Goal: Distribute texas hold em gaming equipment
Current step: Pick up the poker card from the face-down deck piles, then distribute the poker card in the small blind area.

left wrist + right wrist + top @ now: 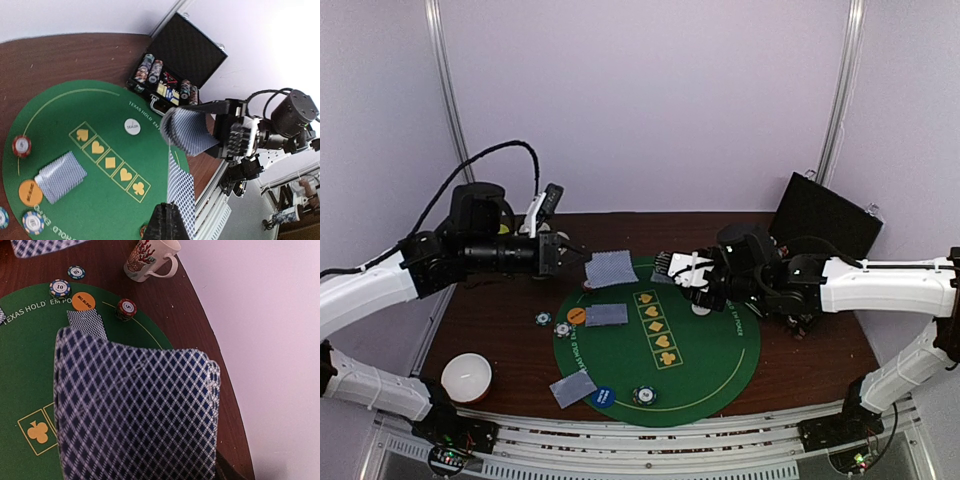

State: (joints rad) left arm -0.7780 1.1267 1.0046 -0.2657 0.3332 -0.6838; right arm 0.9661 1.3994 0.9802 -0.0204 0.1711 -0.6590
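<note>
My left gripper [570,256] is shut on one blue-backed card [610,268] and holds it above the far left edge of the green mat [700,370]. In the left wrist view that card [181,192] sticks out of the gripper [169,207]. My right gripper [682,270] is shut on the deck [663,265], close to the right of the held card. The deck fills the right wrist view [135,410] and hides the fingers. Cards [606,314] lie by an orange disc [576,316]. More cards [572,389] lie by a blue disc [602,396].
Chips [543,319] [562,329] lie at the mat's left and one chip [642,395] at its front. A white dealer disc [132,126] lies on the right part of the mat. An open black chip case [825,215] stands back right. A white bowl [467,377] sits front left. A patterned mug [150,257] stands off the mat.
</note>
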